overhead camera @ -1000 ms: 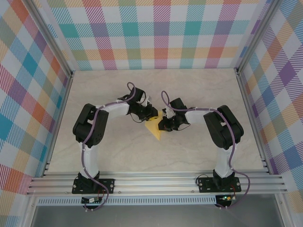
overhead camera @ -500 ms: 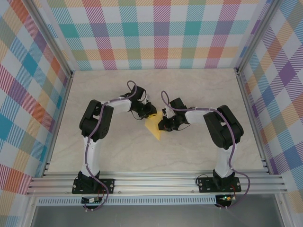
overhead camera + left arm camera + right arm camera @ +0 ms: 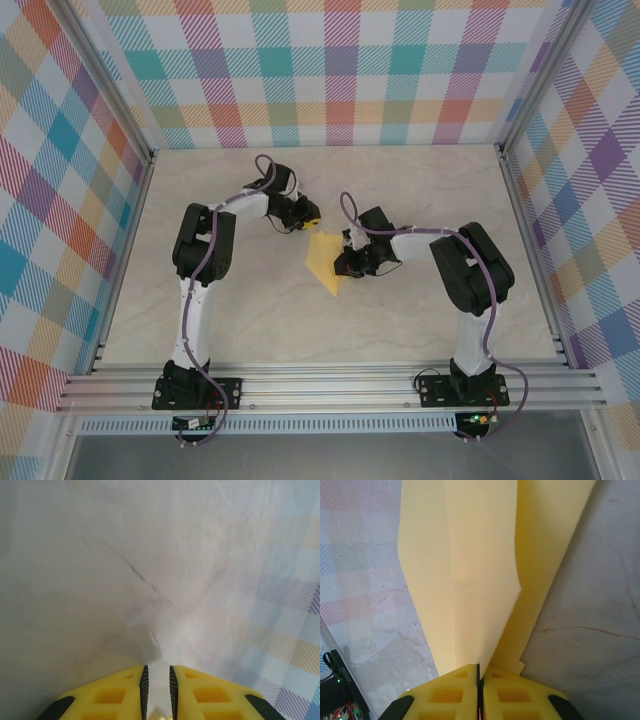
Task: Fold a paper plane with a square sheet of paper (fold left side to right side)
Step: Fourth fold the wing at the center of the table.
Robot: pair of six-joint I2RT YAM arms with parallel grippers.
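The yellow-orange paper (image 3: 322,264) lies mid-table as a creased, narrow kite shape with its tip toward the near side. In the right wrist view the paper (image 3: 470,570) has one folded flap standing up over a flatter layer beneath. My right gripper (image 3: 344,262) is at the paper's right edge, and its jaws (image 3: 478,666) are shut on the raised fold. My left gripper (image 3: 311,214) hovers beyond the paper's far-left corner, apart from it. Its fingers (image 3: 157,670) stand a narrow gap apart over bare table, with nothing between them.
The marble-look tabletop (image 3: 250,320) is boxed in by checked walls (image 3: 340,70) on the far side and both flanks. An aluminium rail (image 3: 330,385) runs along the near edge by the arm bases.
My left gripper has pulled back from the paper toward the far left, uncovering the paper's upper corner. The right gripper and the paper have stayed put.
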